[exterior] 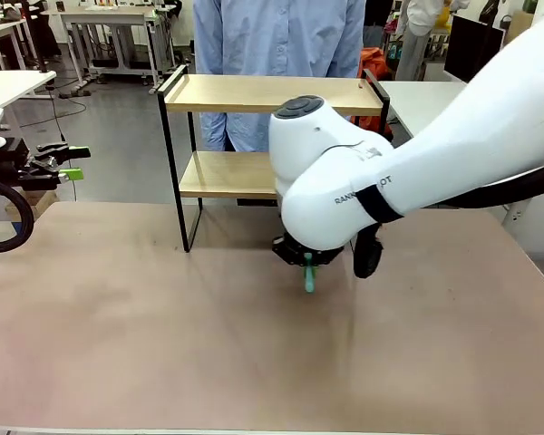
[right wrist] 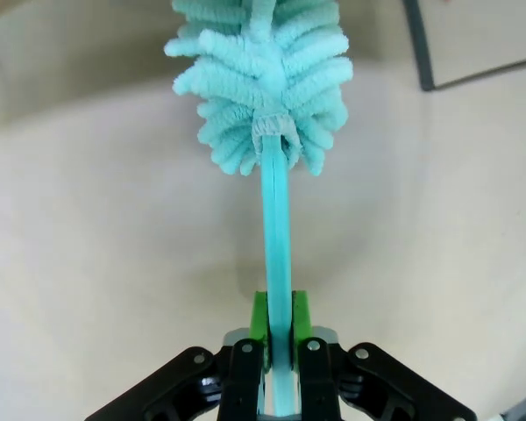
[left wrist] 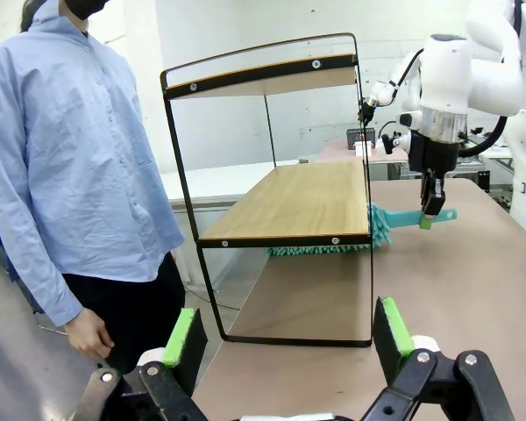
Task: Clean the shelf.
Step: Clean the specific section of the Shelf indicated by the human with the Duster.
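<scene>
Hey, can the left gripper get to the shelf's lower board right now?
Probably yes: the left gripper is open, faces the lower board, and nothing stands between them; the duster sits beneath it.

**Front view.** Behind right arm [exterior: 471, 118]: right end of shelf [exterior: 254, 93], incl. right part of lower board and right legs. Under same arm's wrist: most of right gripper [exterior: 308, 268], jaws unreadable here, w/ just a short teal stub of duster [exterior: 309, 281] poking out below. Cut by top edge: person [exterior: 281, 45] above the chest. Cut by left edge: rear of left gripper [exterior: 71, 163] and its arm.

**Left wrist view.** Behind shelf's lower board: much of duster head. Cut by bottom edge: left gripper's base. Cut by top edge: top of person's head.

**Right wrist view.** Cut by top edge: far end of duster head. Of shelf, one black frame corner at top right, rest outside pic. Buried between right gripper's pads [right wrist: 259, 316]: gripped stretch of handle.
</scene>
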You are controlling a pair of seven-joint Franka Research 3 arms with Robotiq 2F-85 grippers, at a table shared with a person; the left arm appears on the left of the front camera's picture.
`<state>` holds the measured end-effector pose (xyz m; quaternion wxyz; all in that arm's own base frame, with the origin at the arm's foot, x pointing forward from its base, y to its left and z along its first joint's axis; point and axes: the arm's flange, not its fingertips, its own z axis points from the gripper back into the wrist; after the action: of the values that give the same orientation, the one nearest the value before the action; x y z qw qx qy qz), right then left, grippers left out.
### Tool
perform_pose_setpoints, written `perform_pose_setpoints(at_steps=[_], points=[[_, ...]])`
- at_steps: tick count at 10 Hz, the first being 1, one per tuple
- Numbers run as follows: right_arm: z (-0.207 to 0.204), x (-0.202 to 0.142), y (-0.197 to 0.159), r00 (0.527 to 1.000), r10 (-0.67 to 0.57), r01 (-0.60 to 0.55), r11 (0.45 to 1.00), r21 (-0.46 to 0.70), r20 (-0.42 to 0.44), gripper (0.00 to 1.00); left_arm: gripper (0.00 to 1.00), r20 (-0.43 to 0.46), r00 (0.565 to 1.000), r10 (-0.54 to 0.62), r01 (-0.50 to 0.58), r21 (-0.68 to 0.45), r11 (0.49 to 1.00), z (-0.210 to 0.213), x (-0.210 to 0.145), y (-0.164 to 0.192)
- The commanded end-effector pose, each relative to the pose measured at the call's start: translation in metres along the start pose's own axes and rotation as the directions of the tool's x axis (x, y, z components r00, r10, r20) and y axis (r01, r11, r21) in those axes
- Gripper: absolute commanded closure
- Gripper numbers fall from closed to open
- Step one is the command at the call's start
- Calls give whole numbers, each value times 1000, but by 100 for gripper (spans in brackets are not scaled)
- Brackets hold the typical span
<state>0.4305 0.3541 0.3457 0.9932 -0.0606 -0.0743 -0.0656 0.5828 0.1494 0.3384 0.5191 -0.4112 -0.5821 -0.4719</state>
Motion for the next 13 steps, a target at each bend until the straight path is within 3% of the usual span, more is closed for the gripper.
perform_pose_setpoints(at_steps=[1, 4, 5, 6, 7, 9, 13], points=[[5, -1, -31, 999, -18, 16, 999, -39, -41, 87, 0, -2, 1000, -5, 5, -4, 1000, -1, 4, -2], [17, -8, -65, 996, -90, 90, 987, -136, 1, 87, 0, -2, 1000, -5, 5, -4, 1000, -1, 4, -2], [29, -23, -69, 998, -41, 46, 990, -130, 39, 87, 0, -2, 1000, -5, 5, -4, 1000, -1, 4, -2], [44, -40, -65, 996, 38, -36, 999, -28, 75, 87, 0, -2, 1000, -5, 5, -4, 1000, -1, 4, -2], [17, -4, -61, 998, -55, 53, 991, -122, -10, 87, 0, -2, 1000, -5, 5, -4, 1000, -1, 4, -2], [17, -4, -61, 998, -55, 53, 991, -122, -10, 87, 0, -2, 1000, -5, 5, -4, 1000, -1, 4, -2], [56, -31, -84, 985, 158, -156, 987, -20, 76, 87, 0, -2, 1000, -5, 5, -4, 1000, -1, 4, -2]])
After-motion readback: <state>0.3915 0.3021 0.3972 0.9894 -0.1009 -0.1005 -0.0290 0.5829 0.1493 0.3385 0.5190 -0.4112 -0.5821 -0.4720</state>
